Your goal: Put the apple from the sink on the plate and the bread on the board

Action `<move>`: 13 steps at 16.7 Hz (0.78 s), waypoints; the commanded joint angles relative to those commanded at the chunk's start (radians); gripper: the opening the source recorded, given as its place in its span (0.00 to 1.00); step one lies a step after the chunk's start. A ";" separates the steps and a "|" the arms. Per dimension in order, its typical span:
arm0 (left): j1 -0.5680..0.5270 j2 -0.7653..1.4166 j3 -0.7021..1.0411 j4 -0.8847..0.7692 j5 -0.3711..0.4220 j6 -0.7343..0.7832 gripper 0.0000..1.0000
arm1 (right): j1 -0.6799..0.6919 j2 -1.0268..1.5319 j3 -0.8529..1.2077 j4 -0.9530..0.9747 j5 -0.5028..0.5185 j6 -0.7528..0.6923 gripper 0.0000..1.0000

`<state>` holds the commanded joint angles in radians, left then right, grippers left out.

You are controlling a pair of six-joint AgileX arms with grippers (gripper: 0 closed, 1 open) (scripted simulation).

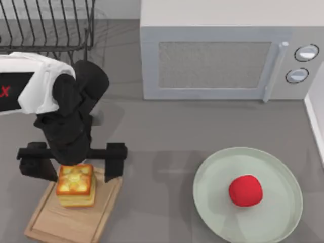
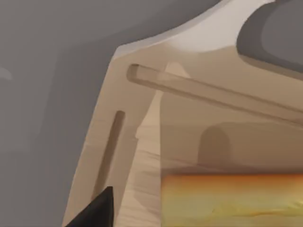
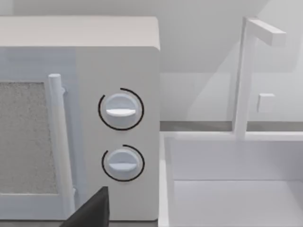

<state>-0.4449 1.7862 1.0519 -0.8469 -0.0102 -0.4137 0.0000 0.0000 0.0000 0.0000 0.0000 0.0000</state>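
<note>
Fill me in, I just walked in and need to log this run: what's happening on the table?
The left gripper hangs open directly over the bread, which sits on the cutting board at the table's left, fingers spread to either side. The apple already rests on the mint-green plate at the right. A microwave stands behind; the right wrist view faces it and the sink.

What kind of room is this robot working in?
Most likely a pretend kitchen counter. There is a microwave with two knobs at the back, a wire dish rack in the corner, and a white sink with a tap beside the microwave.
</note>
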 joint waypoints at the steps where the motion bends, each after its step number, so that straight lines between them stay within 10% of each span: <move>1: 0.002 -0.010 -0.004 0.004 0.000 0.002 1.00 | 0.000 0.000 0.000 0.000 0.000 0.000 1.00; 13: 0.173 -0.731 -0.432 0.335 0.010 0.170 1.00 | 0.000 0.000 0.000 0.000 0.000 0.000 1.00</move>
<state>-0.2715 1.0551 0.6202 -0.5121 -0.0002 -0.2436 0.0000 0.0000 0.0000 0.0000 0.0000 0.0000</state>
